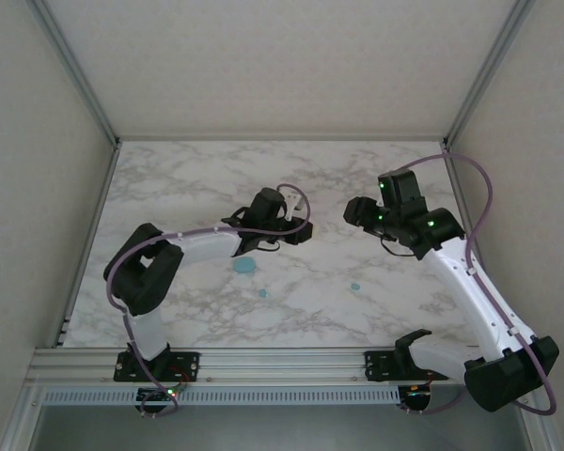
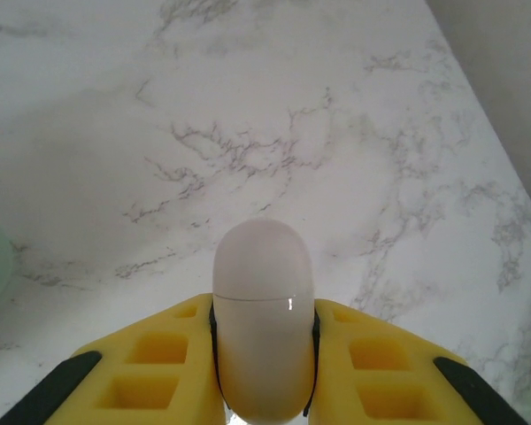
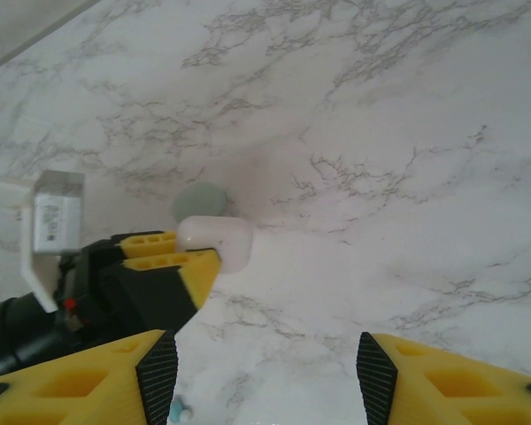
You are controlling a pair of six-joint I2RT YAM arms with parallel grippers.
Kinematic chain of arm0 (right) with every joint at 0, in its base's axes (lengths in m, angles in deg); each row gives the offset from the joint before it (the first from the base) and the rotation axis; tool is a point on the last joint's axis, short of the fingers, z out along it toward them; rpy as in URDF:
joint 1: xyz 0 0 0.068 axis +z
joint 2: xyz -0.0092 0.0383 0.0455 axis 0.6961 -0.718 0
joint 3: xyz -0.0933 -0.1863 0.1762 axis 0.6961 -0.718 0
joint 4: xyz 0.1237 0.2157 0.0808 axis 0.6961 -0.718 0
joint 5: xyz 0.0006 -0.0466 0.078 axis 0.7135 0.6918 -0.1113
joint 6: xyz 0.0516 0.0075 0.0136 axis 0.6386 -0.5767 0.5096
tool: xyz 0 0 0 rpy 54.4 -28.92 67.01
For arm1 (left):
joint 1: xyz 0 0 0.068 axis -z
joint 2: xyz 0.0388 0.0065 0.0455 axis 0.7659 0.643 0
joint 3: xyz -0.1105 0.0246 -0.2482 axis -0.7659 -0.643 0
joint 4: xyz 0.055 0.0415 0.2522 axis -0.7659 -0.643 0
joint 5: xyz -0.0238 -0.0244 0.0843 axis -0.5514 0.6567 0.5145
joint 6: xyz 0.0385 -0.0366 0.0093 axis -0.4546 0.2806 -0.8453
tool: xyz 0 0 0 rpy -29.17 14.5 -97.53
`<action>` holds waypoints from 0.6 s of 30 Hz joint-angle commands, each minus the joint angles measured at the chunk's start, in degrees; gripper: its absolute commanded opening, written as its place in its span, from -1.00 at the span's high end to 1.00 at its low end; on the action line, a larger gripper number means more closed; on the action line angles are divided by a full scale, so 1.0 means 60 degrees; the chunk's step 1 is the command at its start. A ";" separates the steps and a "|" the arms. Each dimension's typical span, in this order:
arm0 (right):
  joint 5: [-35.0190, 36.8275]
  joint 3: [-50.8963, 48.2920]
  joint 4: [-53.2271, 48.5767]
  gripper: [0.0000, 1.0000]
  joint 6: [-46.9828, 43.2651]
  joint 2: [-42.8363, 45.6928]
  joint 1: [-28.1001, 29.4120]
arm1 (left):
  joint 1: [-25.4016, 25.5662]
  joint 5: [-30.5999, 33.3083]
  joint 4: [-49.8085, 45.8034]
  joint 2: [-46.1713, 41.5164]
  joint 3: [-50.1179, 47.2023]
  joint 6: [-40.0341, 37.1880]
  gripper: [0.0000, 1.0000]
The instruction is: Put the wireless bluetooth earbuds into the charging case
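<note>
The left tool [image 2: 264,305] is clenched on a white case [image 2: 262,261]. The rounded, pebble-shaped body is pinched between the two yellow fingers [image 2: 186,359], and its domed end projects beyond the fingertips. A seam is seen across the case, and the lid is shut. The case is held clear of the table [image 2: 380,133].

The right tool [image 3: 265,354] is released. Its yellow fingers are spread wide, and bare marble is seen between them. It is pointed toward the left tool, and the two are poised near each other but apart over the middle of the table.

Just behind the gripped case, a pale green rounded piece [image 3: 201,199] is seen. In the top view, a larger teal-blue rounded piece [image 1: 245,266] is found on the table beside the left arm's wrist. A teal-blue earbud [image 1: 261,293] lies near that piece but apart from it, toward the arm bases. A second earbud [image 1: 355,286] lies well to the right, nearer the right arm. Both are out on the open marble, outside any case.

At the lower edge of the right wrist view, a tiny teal-blue bud is glimpsed beside that tool's left finger. Which of the two it is cannot be told.
</note>
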 commanded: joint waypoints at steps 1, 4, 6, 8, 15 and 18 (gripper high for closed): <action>-0.0030 -0.0170 0.0320 -0.19 0.0230 0.0129 -0.0047 | 0.0214 0.0751 -0.0638 0.0509 0.0395 0.0672 0.75; -0.0068 -0.0256 0.0356 -0.19 0.0240 0.0147 -0.0048 | 0.0323 0.0986 -0.1131 0.0813 0.0740 0.0720 0.73; -0.0061 -0.0340 0.0378 -0.19 0.0243 0.0146 -0.0050 | 0.0377 0.1204 -0.1320 0.0945 0.0852 0.0796 0.73; -0.0110 -0.0374 0.0415 -0.19 0.0230 0.0131 -0.0043 | 0.0399 0.1360 -0.1468 0.1065 0.0920 0.0871 0.73; -0.0149 -0.0564 0.0503 -0.19 0.0308 0.0266 -0.0048 | 0.0399 0.1310 -0.1267 0.1496 0.0955 0.1471 0.72; -0.0145 -0.0670 0.0546 -0.19 0.0336 0.0311 -0.0051 | 0.0385 0.1527 -0.1301 0.1565 0.0965 0.1652 0.67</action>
